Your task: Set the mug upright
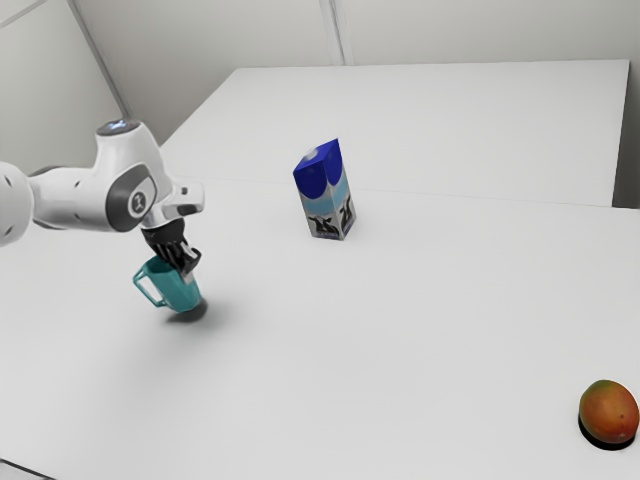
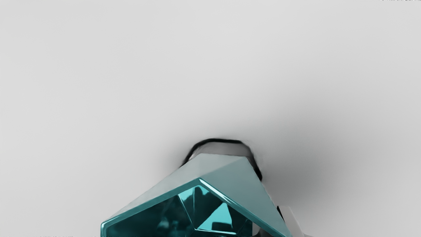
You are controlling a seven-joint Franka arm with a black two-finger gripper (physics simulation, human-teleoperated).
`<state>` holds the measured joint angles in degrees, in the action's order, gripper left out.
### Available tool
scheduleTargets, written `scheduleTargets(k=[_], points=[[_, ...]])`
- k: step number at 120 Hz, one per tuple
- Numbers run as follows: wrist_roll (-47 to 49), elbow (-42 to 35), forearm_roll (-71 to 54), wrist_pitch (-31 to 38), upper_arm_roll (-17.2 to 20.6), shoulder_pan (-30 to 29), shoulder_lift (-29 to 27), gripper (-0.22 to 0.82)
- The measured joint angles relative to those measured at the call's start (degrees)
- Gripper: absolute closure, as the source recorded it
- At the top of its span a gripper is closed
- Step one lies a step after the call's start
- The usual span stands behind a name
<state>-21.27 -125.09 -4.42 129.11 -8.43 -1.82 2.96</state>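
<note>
Well, the teal mug (image 1: 180, 292) is tilted, with its base low and its mouth leaning toward the exterior view's left, the side its handle (image 1: 146, 294) is on. From the milk carton (image 1: 325, 198), it lies well apart, toward the exterior view's left and nearer the camera. The pincer (image 1: 187, 266) is clamped on the mug's wall, one finger outside and the other inside. Whether the base touches the bench (image 1: 400, 340), I can't tell. The carton stands upright; the mango (image 1: 609, 411) lies well apart from it, toward the exterior view's right and nearer the camera.
</note>
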Motion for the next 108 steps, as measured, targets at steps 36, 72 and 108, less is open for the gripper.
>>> scheduleTargets(k=[36,72,108], points=[[1.4,-0.12,0.41,2.39,-0.45,1.51,2.02,0.79],[2.3,-0.11,0.25,3.35,-0.46,1.22,2.48,0.79],[2.5,0.02,0.37,3.43,-0.45,1.17,3.41,0.5]])
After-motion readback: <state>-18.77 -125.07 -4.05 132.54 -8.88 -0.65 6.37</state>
